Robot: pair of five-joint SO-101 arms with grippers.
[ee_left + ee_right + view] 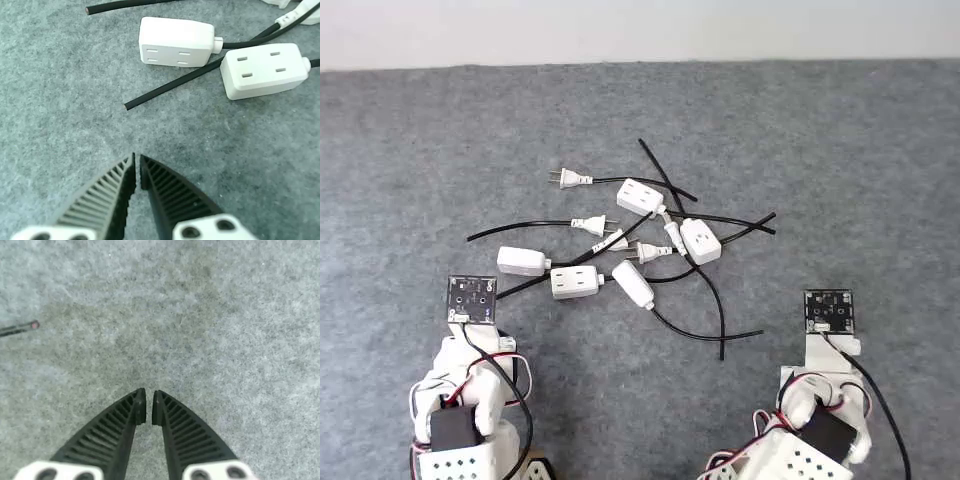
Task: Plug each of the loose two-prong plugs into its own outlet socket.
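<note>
The bench is covered by a grey, felt-like fibrous mat that reaches from the near edge almost to the far edge of the high view. Its nap is mottled with lighter and darker flecks. Close up in the wrist views, the fibres lie matted in no single direction. Along the far side the mat ends in a nearly straight line. Beyond it runs a plain pale off-white strip; whether that is a wall or bare bench top cannot be told. The light is soft and even, and shadows on the mat are faint and short, close under whatever casts them.
</note>
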